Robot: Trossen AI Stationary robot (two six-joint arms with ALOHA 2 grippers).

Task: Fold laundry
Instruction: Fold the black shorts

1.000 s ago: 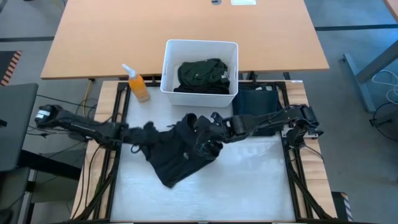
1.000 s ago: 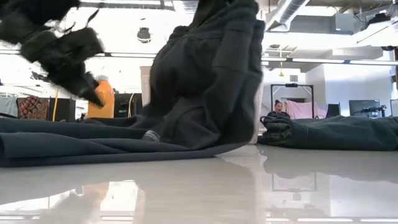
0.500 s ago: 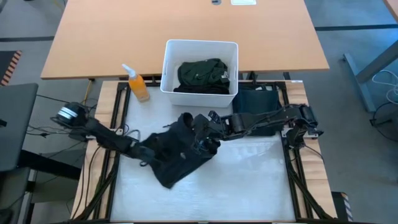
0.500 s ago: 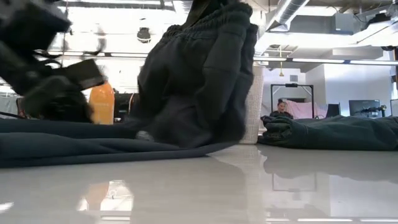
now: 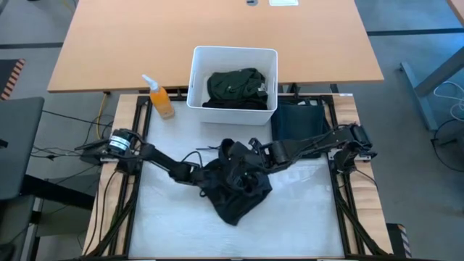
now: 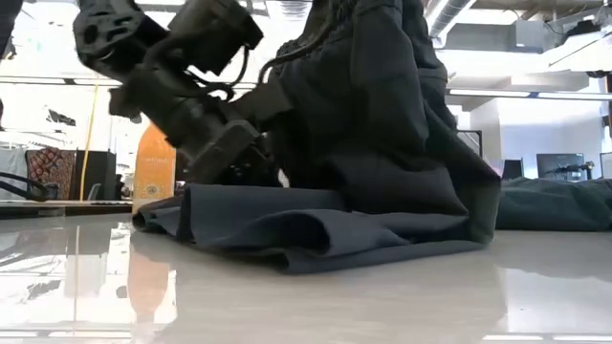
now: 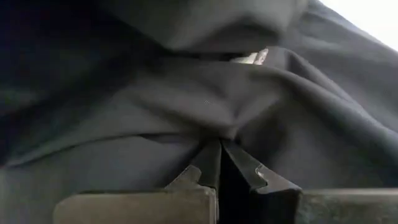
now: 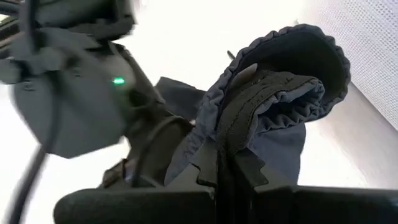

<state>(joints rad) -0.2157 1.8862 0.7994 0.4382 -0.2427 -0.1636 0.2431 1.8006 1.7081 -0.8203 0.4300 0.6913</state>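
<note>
While both my claws, left claw (image 5: 197, 176) and right claw (image 5: 254, 149), stay pinched shut on the trousers (image 5: 235, 190), the bunched cloth lies between them, my left nearer.

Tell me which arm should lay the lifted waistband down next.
Right. Its end effector is shut on the dark trousers at the elastic waistband, holding it up. The left end effector pinches lower cloth beside the pile.
</note>
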